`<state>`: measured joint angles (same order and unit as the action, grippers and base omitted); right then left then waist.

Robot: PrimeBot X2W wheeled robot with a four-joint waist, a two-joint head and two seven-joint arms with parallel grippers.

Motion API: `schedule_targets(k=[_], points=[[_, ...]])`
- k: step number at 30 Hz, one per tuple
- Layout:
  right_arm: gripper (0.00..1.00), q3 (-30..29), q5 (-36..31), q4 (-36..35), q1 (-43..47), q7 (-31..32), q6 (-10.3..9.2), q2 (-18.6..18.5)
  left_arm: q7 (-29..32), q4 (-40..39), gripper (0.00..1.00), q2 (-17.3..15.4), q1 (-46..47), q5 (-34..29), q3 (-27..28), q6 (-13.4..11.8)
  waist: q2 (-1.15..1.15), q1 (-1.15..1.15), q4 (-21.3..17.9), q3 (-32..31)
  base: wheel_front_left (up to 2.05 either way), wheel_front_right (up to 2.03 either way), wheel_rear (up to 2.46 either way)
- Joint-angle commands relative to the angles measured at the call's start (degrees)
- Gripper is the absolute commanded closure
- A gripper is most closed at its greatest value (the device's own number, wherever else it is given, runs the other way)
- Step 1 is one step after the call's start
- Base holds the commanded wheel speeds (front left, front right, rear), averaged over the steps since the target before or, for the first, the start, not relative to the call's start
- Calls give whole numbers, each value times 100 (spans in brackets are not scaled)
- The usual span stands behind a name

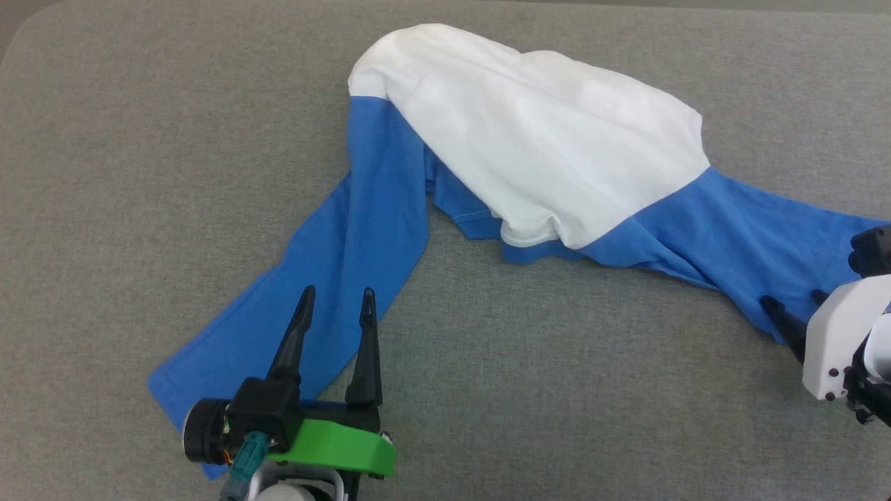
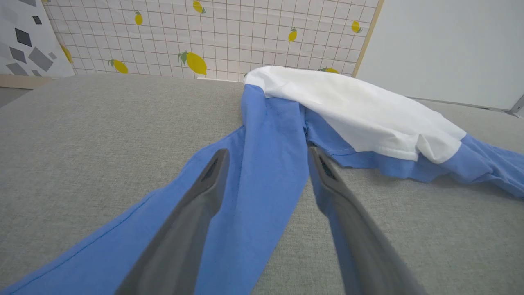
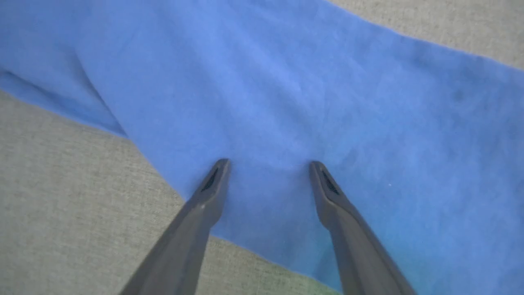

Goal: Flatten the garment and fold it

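Head view shows the garment [image 1: 529,132] bunched on the grey table [image 1: 104,174]. It looks thin, light and limp, so I judge a pinch at a sleeve edge or hem best. My left gripper [image 1: 337,292] hangs spread over the left-hand sleeve [image 1: 348,236]. My right gripper [image 1: 792,299], equally spread, straddles the right-hand sleeve [image 1: 752,236], gripping nothing.

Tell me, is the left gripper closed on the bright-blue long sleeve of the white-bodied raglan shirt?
No, the left gripper is open, its dark fingers spread over the blue sleeve of the shirt.
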<state>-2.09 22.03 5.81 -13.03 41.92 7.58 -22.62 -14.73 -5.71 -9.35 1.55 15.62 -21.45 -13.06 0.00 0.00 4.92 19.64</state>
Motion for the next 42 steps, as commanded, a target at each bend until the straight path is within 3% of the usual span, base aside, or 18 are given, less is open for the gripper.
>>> schedule_targets(k=[1, 5, 9, 16, 22, 25, 26, 27, 28, 35, 42], points=[[100, 68, 28, 168, -36, 28, -9, 25, -27, 42, 0, 37, 86, -53, 18, 60, 0, 0, 62, 12, 0, 0, 0], [100, -18, 98, 154, -120, -222, -9, -7, -27, 90, 0, 103, 44, -86, 87, 109, 0, 0, 86, -69, 0, 0, 0], [100, -385, 268, -199, -531, -324, -9, -295, -27, 70, 0, 153, -31, -128, 164, 167, 0, 0, 99, -81, 0, 0, 0], [100, -918, -123, -574, -1456, -40, -9, -1226, -27, 45, 0, 316, 85, -216, 124, 278, 0, 0, 316, 385, 0, 0, 0], [100, -959, -952, 66, -2010, -450, -9, -1691, -27, 134, 0, 457, 289, -284, 21, 385, 0, 0, 614, 774, 0, 0, 0], [100, -930, -1346, 590, -2163, -816, -9, -1646, -27, 188, 0, 506, 367, -311, -25, 430, 0, 0, 723, 884, 0, 0, 0], [74, -905, -1457, 786, -2190, -916, -9, -1574, -27, 206, 0, 522, 391, -320, -39, 440, 0, 0, 743, 909, 0, 0, 0], [33, -880, -1525, 928, -2206, -991, -9, -1510, -27, 221, 0, 533, 407, -327, -47, 444, 0, 0, 747, 916, 0, 0, 0], [0, -880, -1594, 1092, -2234, -1080, -9, -1427, -27, 241, 0, 546, 425, -336, -60, 451, 0, 0, 745, 921, 0, 0, 0], [0, -615, -1399, 1382, -2303, -1848, -9, -1105, -27, 380, 0, 585, 434, -380, -50, 489, 0, 0, 584, 583, 0, 0, 0], [0, 4, -375, 280, -1812, -1859, -9, -929, -27, 461, 0, 580, 184, -376, 70, 548, 0, 0, 401, 32, 0, 0, 0]])
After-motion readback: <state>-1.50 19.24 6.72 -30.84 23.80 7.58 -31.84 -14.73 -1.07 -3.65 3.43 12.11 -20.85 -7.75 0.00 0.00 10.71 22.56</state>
